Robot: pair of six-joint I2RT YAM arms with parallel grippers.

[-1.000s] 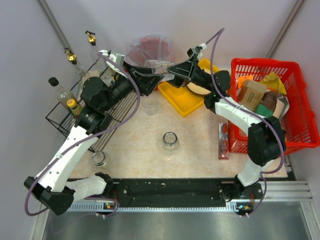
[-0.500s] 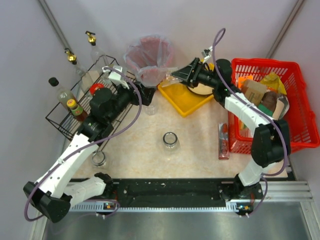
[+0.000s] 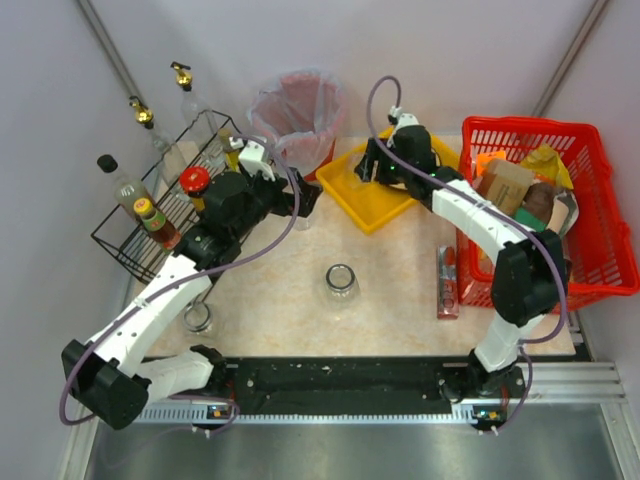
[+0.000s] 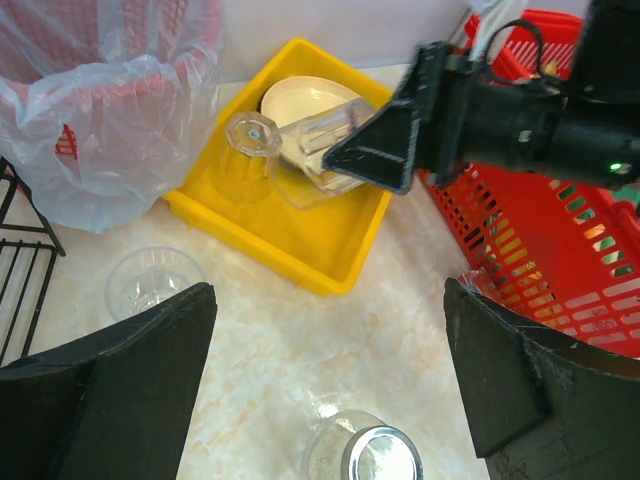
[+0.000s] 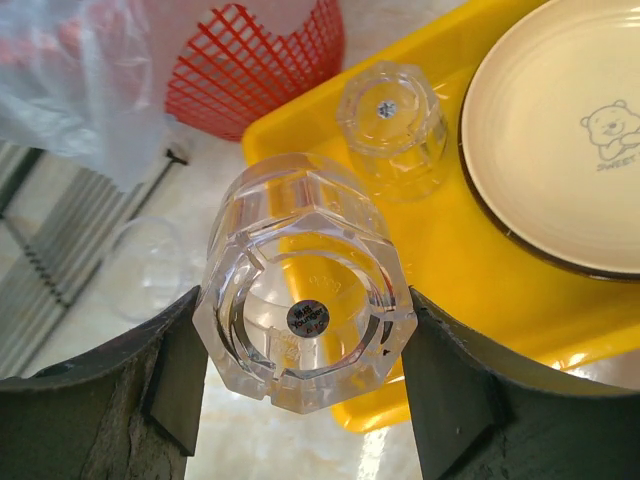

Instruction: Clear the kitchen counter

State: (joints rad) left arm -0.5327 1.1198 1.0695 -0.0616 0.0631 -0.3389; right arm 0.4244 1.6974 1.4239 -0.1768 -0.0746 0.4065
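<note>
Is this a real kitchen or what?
Probably a mock kitchen in a robot lab: a marble-look counter, a yellow tray holding a plate and a glass, and a wire rack of sauce bottles.

top external: high overhead from the near edge, looking down over the whole kitchen counter (image 3: 400,270)
left wrist: lower, facing the yellow tray (image 4: 310,230) at mid-distance
right wrist: very close above that tray, looking down
shared: the tray, in all three views

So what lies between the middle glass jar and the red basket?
A red packet on the kitchen counter, beside the red basket; otherwise bare up to the glass jar. Top view.
</note>
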